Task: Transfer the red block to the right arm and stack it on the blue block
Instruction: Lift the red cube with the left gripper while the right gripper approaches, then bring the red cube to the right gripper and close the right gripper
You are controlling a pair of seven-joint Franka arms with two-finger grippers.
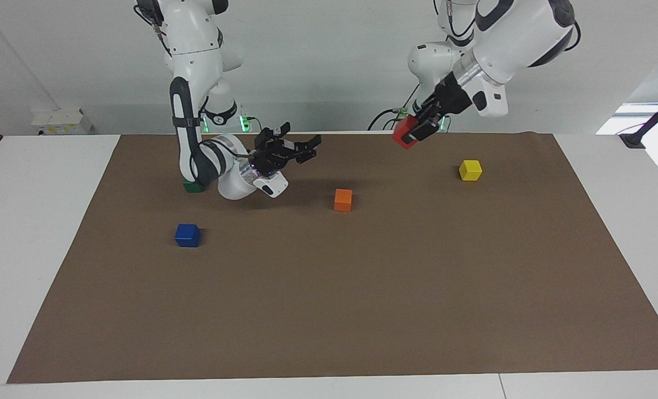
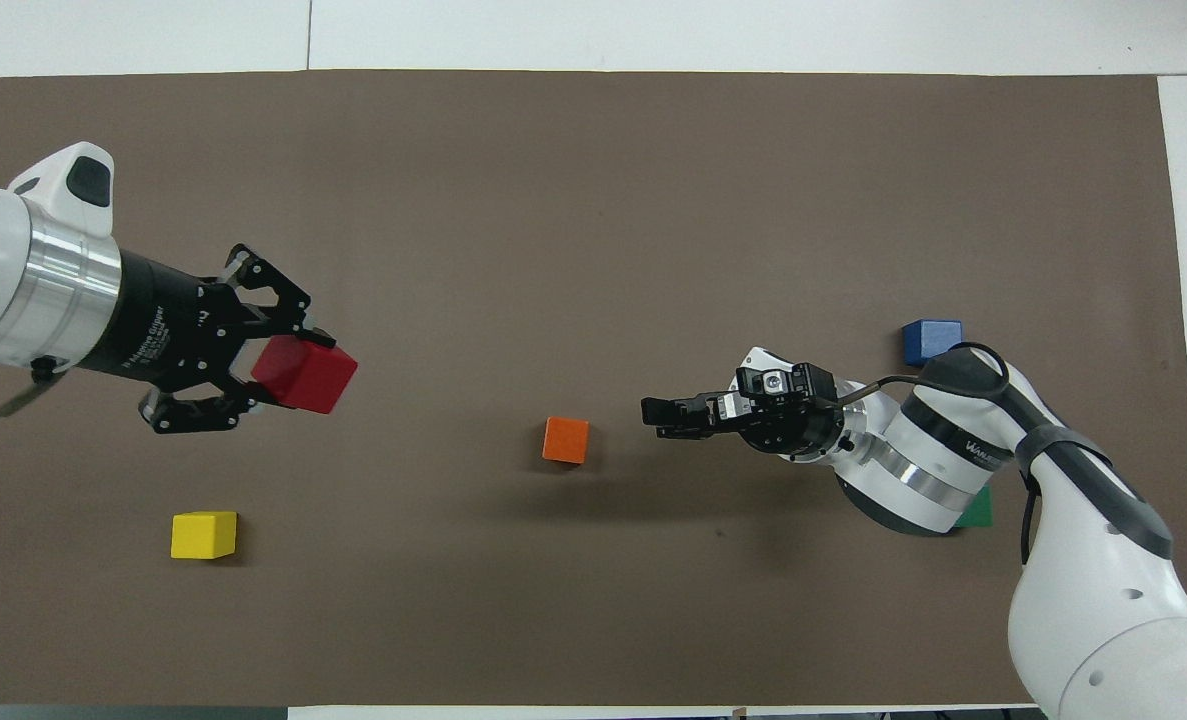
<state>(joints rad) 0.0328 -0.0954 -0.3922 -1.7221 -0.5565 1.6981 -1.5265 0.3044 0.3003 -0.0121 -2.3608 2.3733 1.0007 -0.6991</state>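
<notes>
My left gripper [image 1: 416, 132] is shut on the red block [image 1: 402, 134] and holds it in the air over the brown mat, toward the left arm's end; both also show in the overhead view, gripper [image 2: 275, 375] and block [image 2: 310, 376]. My right gripper [image 1: 300, 139] is open and empty, lying level and pointing toward the left arm, high over the mat beside the orange block; it also shows in the overhead view [image 2: 655, 416]. The blue block [image 1: 187, 235] sits on the mat toward the right arm's end, apart from both grippers, and shows from above [image 2: 931, 341].
An orange block [image 1: 343, 199] lies mid-mat between the two grippers. A yellow block [image 1: 470, 170] lies under and beside the left arm. A green block [image 1: 193, 187] is partly hidden by the right arm's wrist. The brown mat [image 1: 362, 310] covers a white table.
</notes>
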